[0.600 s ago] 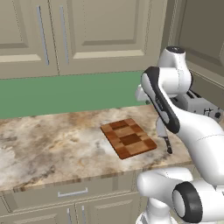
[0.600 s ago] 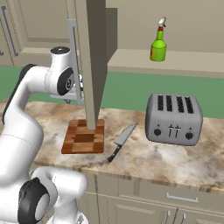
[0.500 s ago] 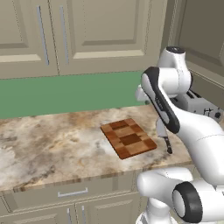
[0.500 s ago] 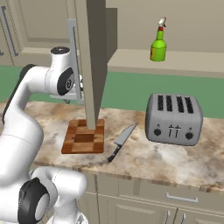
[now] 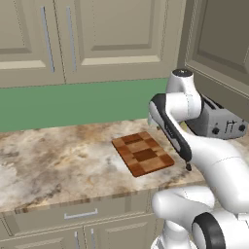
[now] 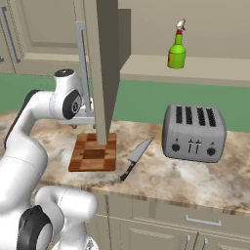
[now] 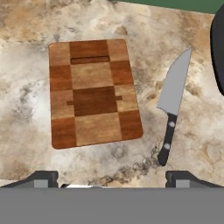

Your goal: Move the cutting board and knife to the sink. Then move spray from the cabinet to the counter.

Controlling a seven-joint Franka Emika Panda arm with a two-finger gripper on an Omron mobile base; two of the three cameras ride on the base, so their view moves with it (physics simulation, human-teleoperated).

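Looks like step one hasn't started — the gripper hangs wide open, holding nothing, above the cutting board, which lies flat on the counter (knife just beside it), so next it must descend and grab.

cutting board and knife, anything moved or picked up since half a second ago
Neither has visibly moved. The cutting board and the knife lie apart on the counter as before, the spray stands on its shelf, and the arm has moved lower with the gripper open above them.
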